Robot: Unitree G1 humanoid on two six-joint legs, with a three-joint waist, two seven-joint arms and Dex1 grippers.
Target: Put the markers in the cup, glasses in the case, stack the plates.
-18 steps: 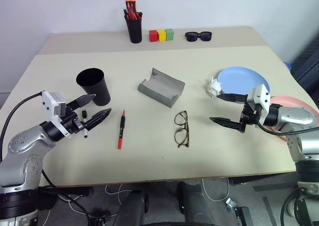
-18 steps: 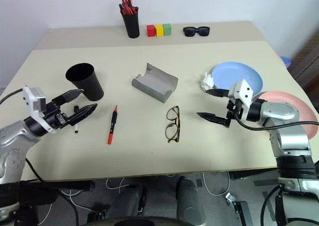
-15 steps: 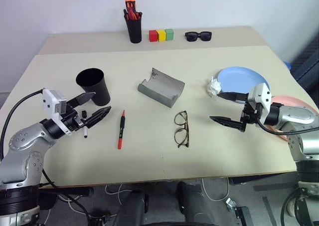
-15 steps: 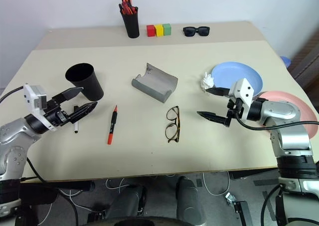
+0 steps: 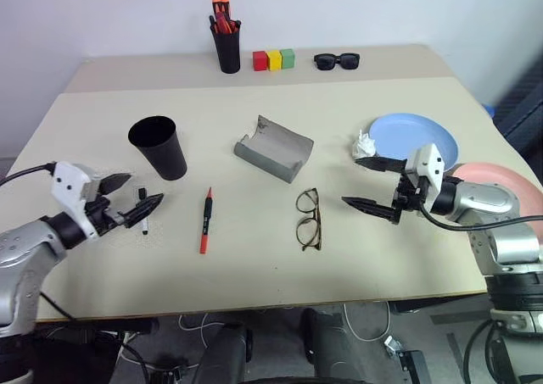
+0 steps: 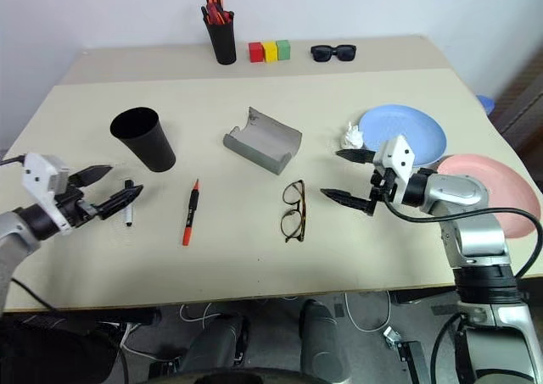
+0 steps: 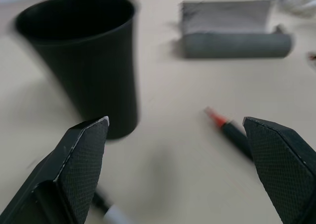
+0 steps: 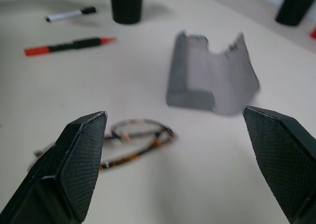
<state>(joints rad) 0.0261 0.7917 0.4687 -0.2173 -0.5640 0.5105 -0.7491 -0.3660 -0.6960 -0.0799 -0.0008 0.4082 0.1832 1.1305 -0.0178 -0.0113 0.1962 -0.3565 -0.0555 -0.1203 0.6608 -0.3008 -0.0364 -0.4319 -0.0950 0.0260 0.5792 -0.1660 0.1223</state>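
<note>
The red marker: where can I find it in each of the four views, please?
Left eye view: red marker, lower left of centre, right of the cup.
Right eye view, likewise below and right of the cup.
Left wrist view, right of the cup.
Right wrist view, upper left.
Shared landmark: the case.

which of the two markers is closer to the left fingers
The short white marker with the black cap, lying just past the left gripper beside the black cup. The red marker lies farther off, toward the glasses.
</note>
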